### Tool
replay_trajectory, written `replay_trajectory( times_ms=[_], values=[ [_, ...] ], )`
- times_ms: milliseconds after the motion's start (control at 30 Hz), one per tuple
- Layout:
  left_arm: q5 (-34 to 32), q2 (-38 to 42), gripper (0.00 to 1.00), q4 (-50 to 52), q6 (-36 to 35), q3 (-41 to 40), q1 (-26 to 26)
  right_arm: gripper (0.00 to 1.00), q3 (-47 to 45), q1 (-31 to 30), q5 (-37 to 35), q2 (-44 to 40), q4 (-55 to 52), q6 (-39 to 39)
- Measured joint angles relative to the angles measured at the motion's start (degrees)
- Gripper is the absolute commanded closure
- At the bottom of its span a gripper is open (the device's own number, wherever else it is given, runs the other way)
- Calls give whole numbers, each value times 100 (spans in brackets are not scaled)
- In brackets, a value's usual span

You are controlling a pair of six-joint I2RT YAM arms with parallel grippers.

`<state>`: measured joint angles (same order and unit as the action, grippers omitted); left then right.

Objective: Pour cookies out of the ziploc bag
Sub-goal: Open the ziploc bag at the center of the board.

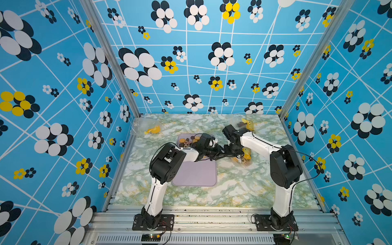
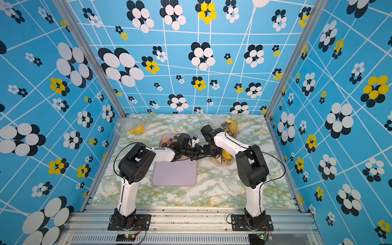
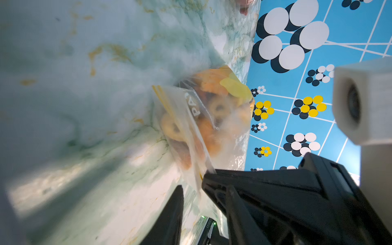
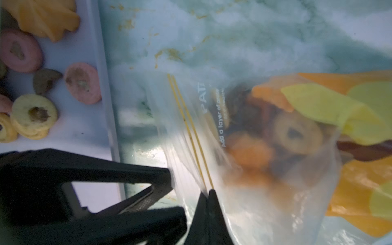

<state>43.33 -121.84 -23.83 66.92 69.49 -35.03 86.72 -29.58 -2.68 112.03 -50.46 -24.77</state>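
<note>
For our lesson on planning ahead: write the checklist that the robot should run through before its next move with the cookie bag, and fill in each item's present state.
1. Zip edge of the ziploc bag pinched by the right gripper: ok.
2. Bag mouth also held by the left gripper: not ok, its jaws stand apart.
3. Zip seal parted: cannot tell.
4. The cookies inside the bag: ok, many.
5. Bare room on the tray: ok, nearer half is bare.
6. Bag mouth above the tray: not ok, the bag sits beside it.
</note>
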Motion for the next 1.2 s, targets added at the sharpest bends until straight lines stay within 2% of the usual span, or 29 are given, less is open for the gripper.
replay_trajectory(
  times_ms=[533, 800, 1100, 1200],
  values=[
    [2, -199, 72, 13, 0, 162, -52, 100, -2, 15, 26, -24, 4, -13],
    [37, -269, 80, 26, 2, 271, -66, 100, -44, 37, 28, -24, 15, -15],
    [66, -302, 100, 72, 15, 271, -74, 100, -59, 37, 28, -35, 15, -13],
    [68, -302, 100, 74, 2, 271, -74, 100, -59, 37, 24, -46, 13, -11]
  ],
)
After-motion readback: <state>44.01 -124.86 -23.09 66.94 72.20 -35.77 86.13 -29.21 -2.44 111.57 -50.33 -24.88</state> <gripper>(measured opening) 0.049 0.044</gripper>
